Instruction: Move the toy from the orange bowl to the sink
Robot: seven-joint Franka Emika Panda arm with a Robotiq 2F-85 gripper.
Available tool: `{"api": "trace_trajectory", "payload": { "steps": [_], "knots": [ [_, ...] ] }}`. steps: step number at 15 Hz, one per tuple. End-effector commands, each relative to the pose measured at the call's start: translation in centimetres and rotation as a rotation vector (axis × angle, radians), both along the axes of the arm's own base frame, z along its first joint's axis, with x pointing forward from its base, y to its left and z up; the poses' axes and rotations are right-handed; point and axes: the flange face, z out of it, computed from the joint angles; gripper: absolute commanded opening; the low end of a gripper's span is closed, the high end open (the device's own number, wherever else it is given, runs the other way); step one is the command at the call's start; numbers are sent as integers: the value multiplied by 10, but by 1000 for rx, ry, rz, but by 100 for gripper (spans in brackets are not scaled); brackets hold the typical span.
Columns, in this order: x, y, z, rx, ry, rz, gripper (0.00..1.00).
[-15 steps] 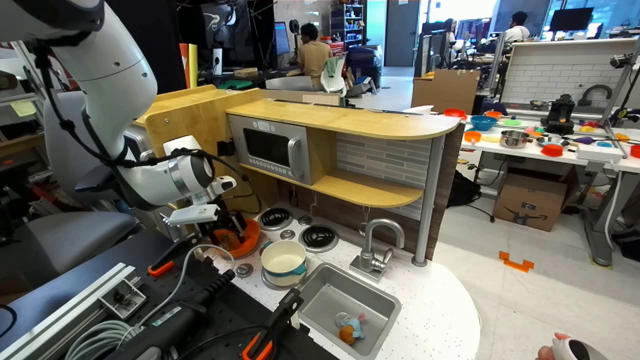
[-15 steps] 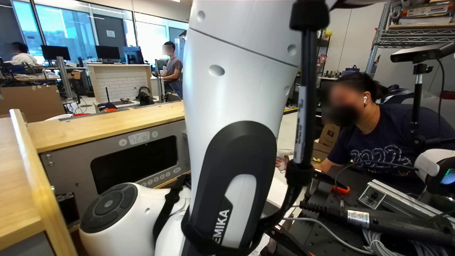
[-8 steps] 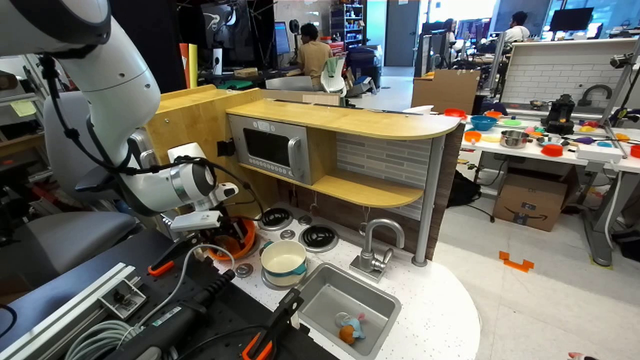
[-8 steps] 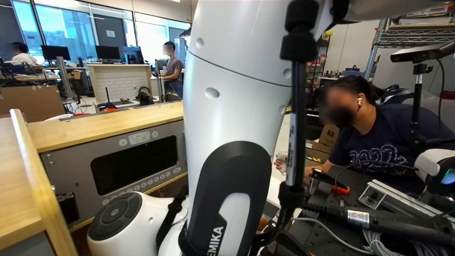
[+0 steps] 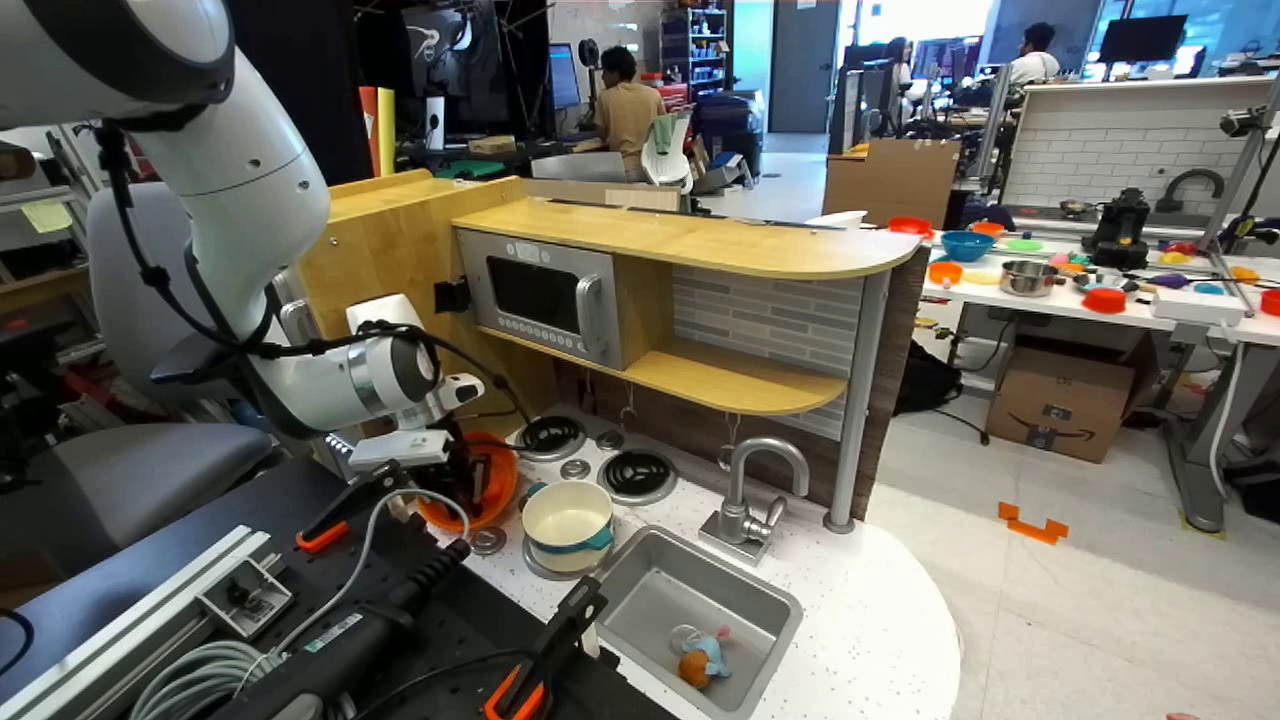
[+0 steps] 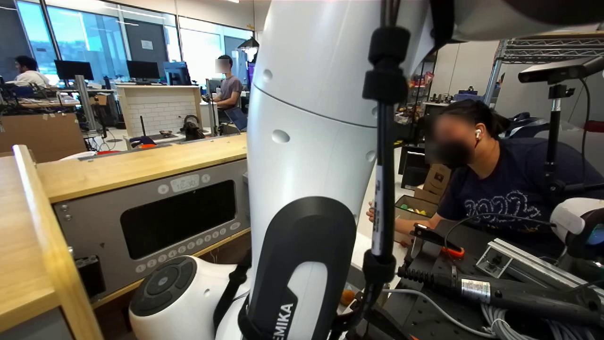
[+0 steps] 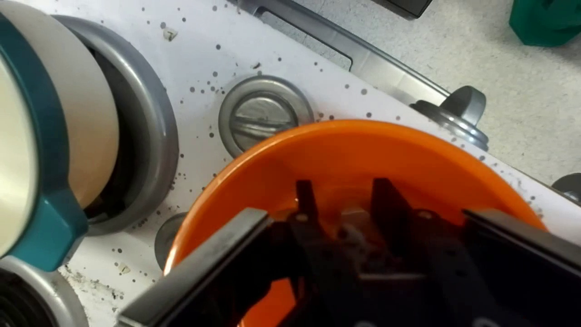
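In the wrist view my gripper [image 7: 344,180] reaches down into the orange bowl [image 7: 363,141], its dark fingers apart with a gap between the tips. Between them, deeper towards the palm, lies the toy [image 7: 352,232], a dim greyish, brownish shape. Strong shadow hides most of it, and contact with both fingers does not show. An exterior view has the orange bowl [image 5: 505,485] at the back left of the toy kitchen, below the wrist, with the toy hardly visible inside. The grey sink [image 5: 655,600] is at the front right.
A blue and orange-brown plush [image 5: 702,662] lies in the basin. Between bowl and basin stands a cream pot [image 5: 567,515] with teal handles. A grey faucet [image 5: 750,490] rises behind the basin. A black clamp [image 5: 560,640] sticks up at its left edge; a shelf [image 5: 740,380] overhangs the counter.
The arm has shifted a little to the right and lower in an exterior view. The bowl has shifted and now sits flatter. The brownish clump seen earlier beside the fingers is now mostly hidden.
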Motion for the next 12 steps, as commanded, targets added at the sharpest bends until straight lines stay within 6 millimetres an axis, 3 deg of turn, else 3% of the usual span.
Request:
{"api": "trace_trajectory", "payload": {
  "steps": [1,2,9,12],
  "knots": [
    [7,-6,-5,32,4,-4,6],
    [9,-8,-4,39,8,-12,0],
    [16,-24,7,71,38,-64,1],
    [9,-30,28,60,9,-82,1]
  ]
}}
